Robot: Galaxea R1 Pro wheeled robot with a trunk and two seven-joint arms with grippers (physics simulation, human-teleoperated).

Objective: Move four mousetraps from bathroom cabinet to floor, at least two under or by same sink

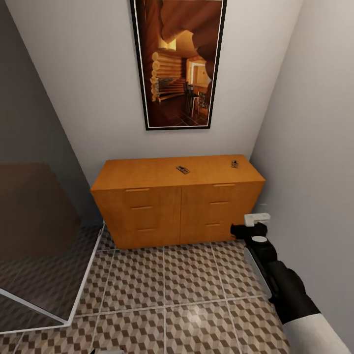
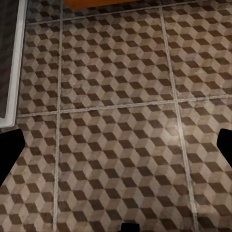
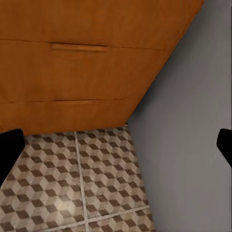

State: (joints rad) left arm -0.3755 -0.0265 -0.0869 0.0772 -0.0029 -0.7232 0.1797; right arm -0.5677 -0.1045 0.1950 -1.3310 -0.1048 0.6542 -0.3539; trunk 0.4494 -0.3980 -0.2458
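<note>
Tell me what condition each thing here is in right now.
cabinet: all drawers shut.
mousetraps: two lie flat on the cabinet top, one mid-top, one near the right end.
left tool: open, empty, over the floor.
right tool: open, empty, facing the cabinet's lower corner.

At the lower right of the head view, the right arm [image 1: 287,290] is glossy black in rounded segments, with a white sleeve-like section at the frame corner, a white round cap and a white block near its wrist.
</note>
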